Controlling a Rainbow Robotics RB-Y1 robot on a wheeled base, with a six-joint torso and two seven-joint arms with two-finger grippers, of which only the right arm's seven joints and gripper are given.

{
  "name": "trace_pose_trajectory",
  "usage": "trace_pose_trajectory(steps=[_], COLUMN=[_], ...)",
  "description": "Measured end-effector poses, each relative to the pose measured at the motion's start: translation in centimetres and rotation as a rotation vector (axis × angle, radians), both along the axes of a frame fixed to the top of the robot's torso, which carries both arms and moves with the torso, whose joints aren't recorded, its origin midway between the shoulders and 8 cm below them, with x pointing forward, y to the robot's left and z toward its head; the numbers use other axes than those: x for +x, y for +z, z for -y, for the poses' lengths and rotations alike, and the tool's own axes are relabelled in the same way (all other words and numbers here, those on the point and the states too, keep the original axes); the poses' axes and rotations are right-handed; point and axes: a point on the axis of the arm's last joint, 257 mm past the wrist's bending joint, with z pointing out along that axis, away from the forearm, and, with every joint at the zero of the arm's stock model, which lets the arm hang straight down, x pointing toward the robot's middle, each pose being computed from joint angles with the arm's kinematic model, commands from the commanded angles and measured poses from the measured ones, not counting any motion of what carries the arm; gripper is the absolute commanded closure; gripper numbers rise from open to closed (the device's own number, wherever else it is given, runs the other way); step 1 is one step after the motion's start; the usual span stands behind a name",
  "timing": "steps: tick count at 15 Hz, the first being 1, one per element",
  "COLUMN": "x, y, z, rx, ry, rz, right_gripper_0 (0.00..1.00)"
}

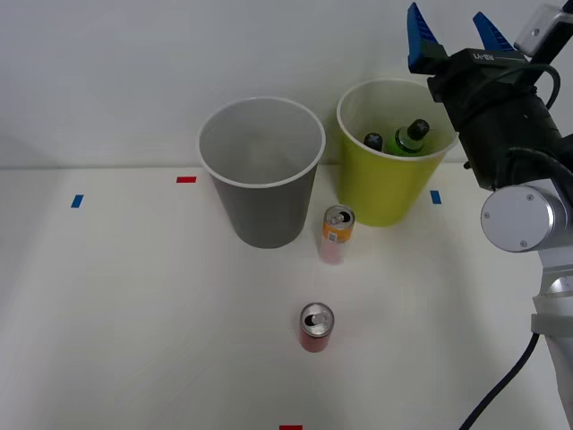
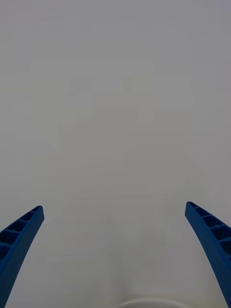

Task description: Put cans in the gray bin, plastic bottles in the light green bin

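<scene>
The right hand is raised at the far right of the scene, above and just right of the light green bin. Its two blue ribbed fingers are spread wide apart and hold nothing. In the wrist view the fingers sit at the two lower corners with a plain pale surface between them, and a curved pale rim shows at the edge between them.

The gray bin stands upright on the white desk, left of the light green bin and just beside it.

Inside the light green bin lie two plastic bottles: one with a green label and a black cap, and a second of which only the black cap shows.

Two cans stand upright on the desk. The orange-and-pink can stands just in front of the gap between the two bins. The red can stands nearer, well apart from both bins.

Red and blue tape marks lie on the desk.
</scene>
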Motion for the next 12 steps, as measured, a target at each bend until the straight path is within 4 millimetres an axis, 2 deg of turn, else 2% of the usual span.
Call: trace_pose_trajectory(steps=[5, 7, 12], x=[-0.4, -1.7, -5.6], y=[-0.2, -0.8, -4.2], z=[0.1, 0.3, 0.4], rx=[0.002, 0.000, 0.031], ry=[0.001, 0.007, 0.040], rz=[-0.001, -0.004, -0.060], right_gripper_0=[0.00, 0.00, 0.00])
